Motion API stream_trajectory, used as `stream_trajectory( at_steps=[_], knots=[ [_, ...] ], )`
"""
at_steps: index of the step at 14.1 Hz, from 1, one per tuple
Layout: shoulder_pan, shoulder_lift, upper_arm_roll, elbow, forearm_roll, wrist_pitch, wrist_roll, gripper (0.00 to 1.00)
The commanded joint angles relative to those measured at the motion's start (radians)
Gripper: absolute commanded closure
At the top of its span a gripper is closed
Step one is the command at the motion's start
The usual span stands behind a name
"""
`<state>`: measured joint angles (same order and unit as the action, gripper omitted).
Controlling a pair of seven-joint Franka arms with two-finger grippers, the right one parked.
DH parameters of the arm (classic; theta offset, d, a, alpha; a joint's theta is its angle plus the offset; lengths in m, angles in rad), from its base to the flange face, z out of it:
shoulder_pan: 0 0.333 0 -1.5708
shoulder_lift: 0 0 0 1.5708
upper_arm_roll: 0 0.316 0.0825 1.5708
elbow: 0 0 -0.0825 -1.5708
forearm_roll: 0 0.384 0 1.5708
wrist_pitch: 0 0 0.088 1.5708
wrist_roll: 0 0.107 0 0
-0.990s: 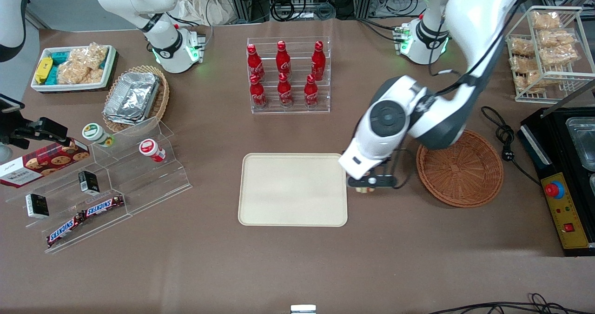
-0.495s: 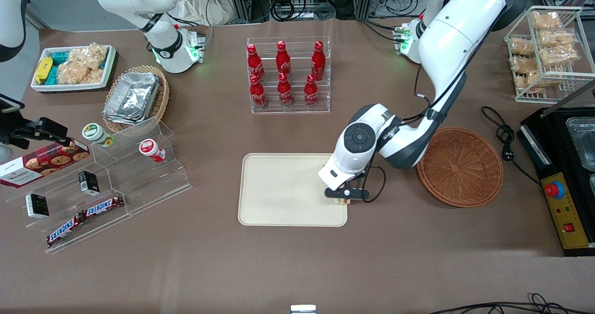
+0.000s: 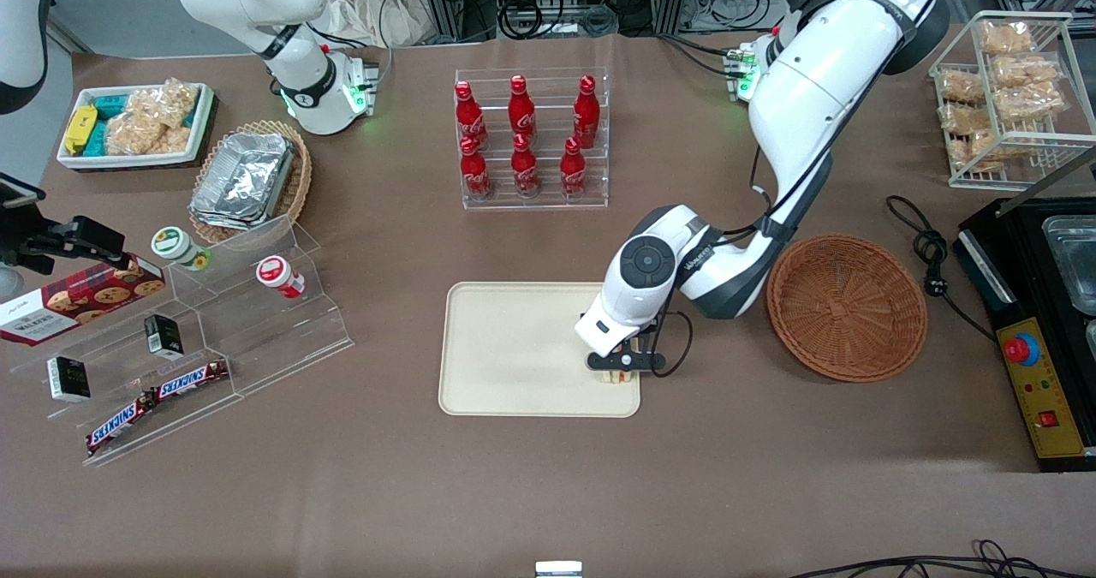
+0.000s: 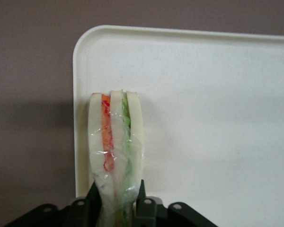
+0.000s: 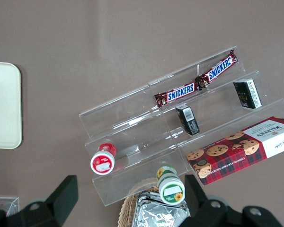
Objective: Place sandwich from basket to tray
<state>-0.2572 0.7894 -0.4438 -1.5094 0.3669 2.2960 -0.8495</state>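
Note:
My left gripper (image 3: 618, 371) hangs over the corner of the cream-beige tray (image 3: 514, 347) nearest the front camera and the basket, shut on the wrapped sandwich (image 3: 618, 378). In the left wrist view the sandwich (image 4: 116, 142) shows white bread with orange-red and green layers, pinched between the two black fingers (image 4: 141, 198) of the gripper (image 4: 117, 201), above the tray (image 4: 217, 118) near its rounded corner. The round reddish-brown wicker basket (image 3: 846, 306) sits beside the tray, toward the working arm's end, with nothing in it.
A clear rack of red cola bottles (image 3: 531, 137) stands farther from the front camera than the tray. A stepped acrylic stand (image 3: 197, 338) with snack bars and cups lies toward the parked arm's end. A black appliance (image 3: 1040, 321) and a wire rack of bagged snacks (image 3: 1010, 90) flank the basket.
The gripper has carried the sandwich from the bare table between basket and tray to a spot over the tray's near corner, moving toward the parked arm's end and slightly nearer the camera.

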Motion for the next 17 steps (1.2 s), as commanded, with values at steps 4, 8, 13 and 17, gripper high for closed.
stream_trajectory(
  at_steps=[4, 8, 13, 17],
  knots=[
    [-0.014, -0.18, 0.016, 0.018, 0.01, -0.278, -0.001, 0.01],
    [0.07, -0.385, 0.016, 0.018, -0.04, -0.542, 0.303, 0.01],
    [0.182, -0.536, 0.016, 0.034, -0.052, -0.714, 0.422, 0.01],
    [0.252, -0.593, 0.013, 0.041, -0.057, -0.78, 0.446, 0.01]
  ],
)
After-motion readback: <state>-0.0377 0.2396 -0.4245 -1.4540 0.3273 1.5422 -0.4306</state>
